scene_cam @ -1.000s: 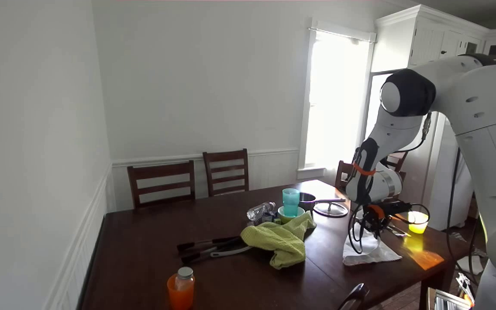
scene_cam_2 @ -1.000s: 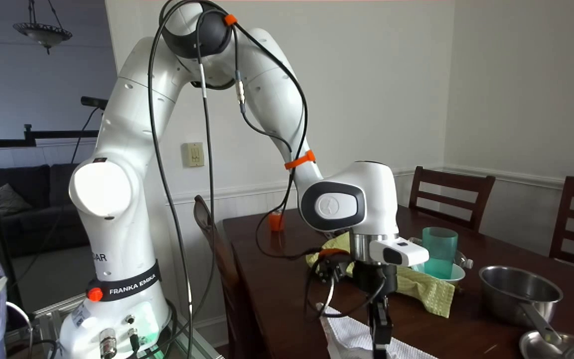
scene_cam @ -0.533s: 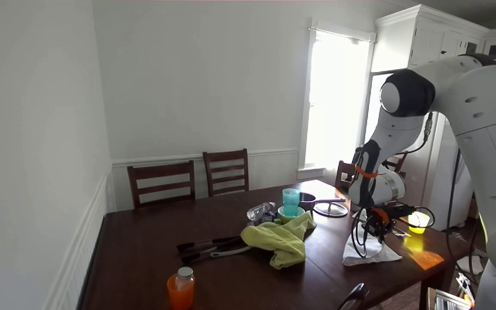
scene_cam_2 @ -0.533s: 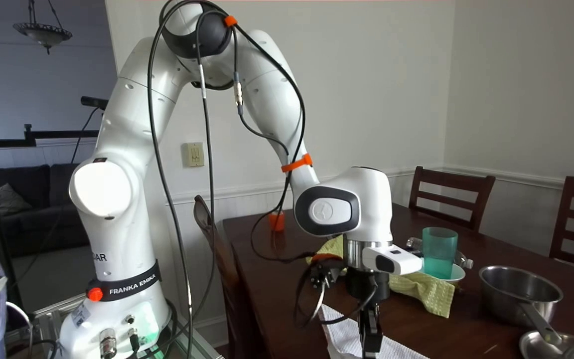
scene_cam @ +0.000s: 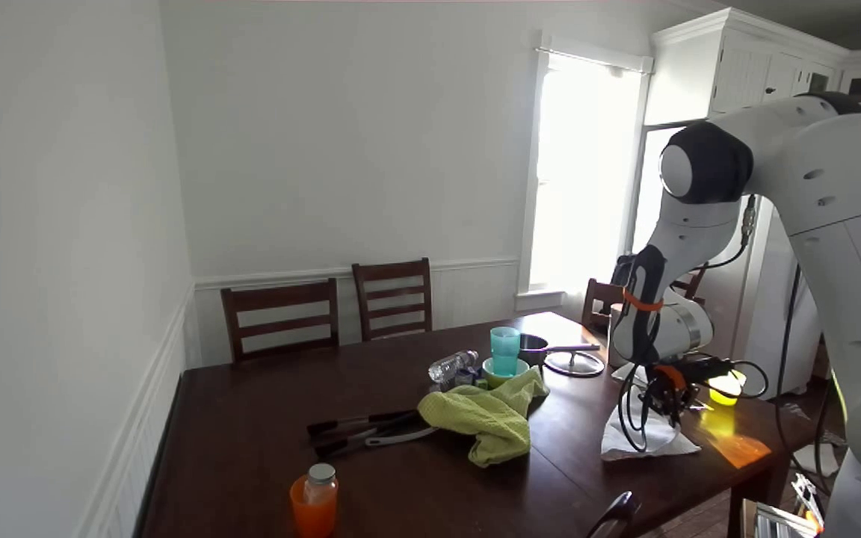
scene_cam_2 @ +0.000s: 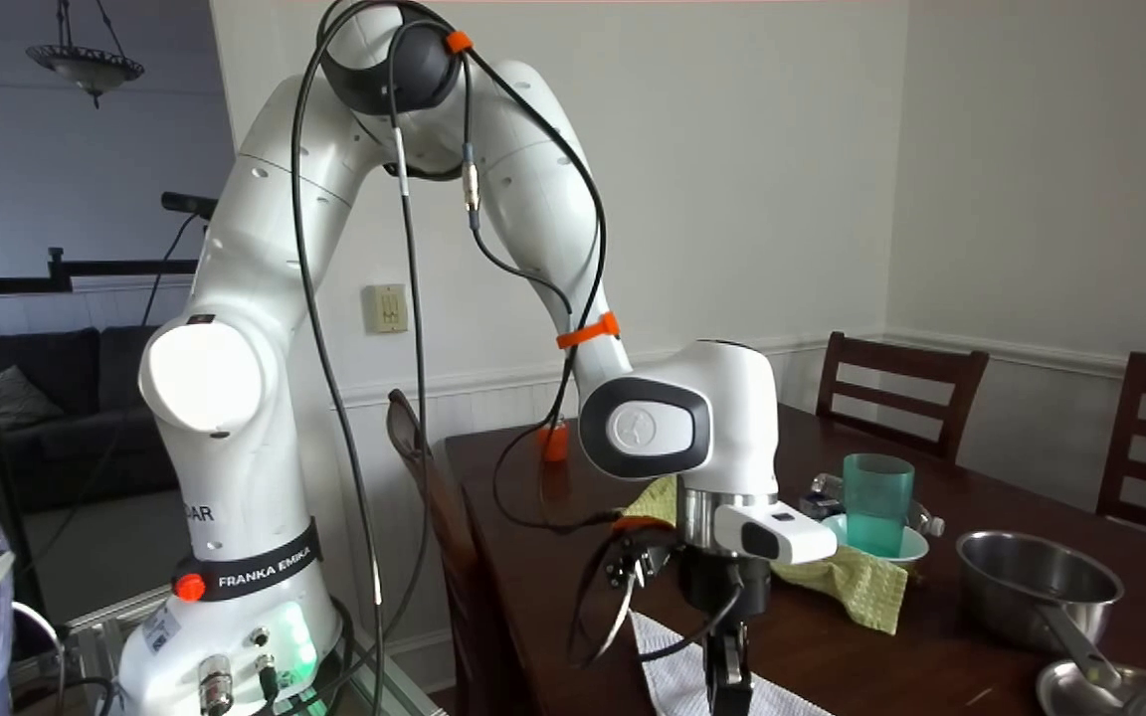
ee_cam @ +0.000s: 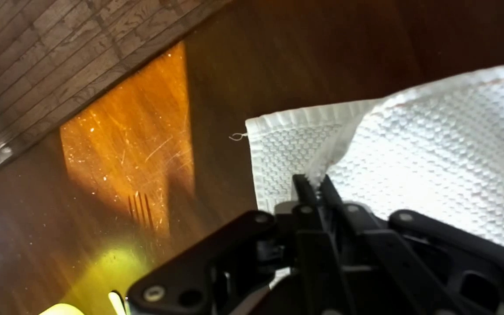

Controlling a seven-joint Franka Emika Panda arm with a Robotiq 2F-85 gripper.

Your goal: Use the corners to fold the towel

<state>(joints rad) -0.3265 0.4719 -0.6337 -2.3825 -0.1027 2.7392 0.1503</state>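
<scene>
From my gripper (ee_cam: 315,181) in the wrist view, the white towel (ee_cam: 431,175) lies toward three o'clock on the table (ee_cam: 287,65); my jaws pinch its raised edge, presumably to carry it over into a fold.

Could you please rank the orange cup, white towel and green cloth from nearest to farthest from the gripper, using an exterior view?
1. White towel: pinched in the gripper.
2. Green cloth: left of the towel in that view.
3. Orange cup: farther left there.
</scene>
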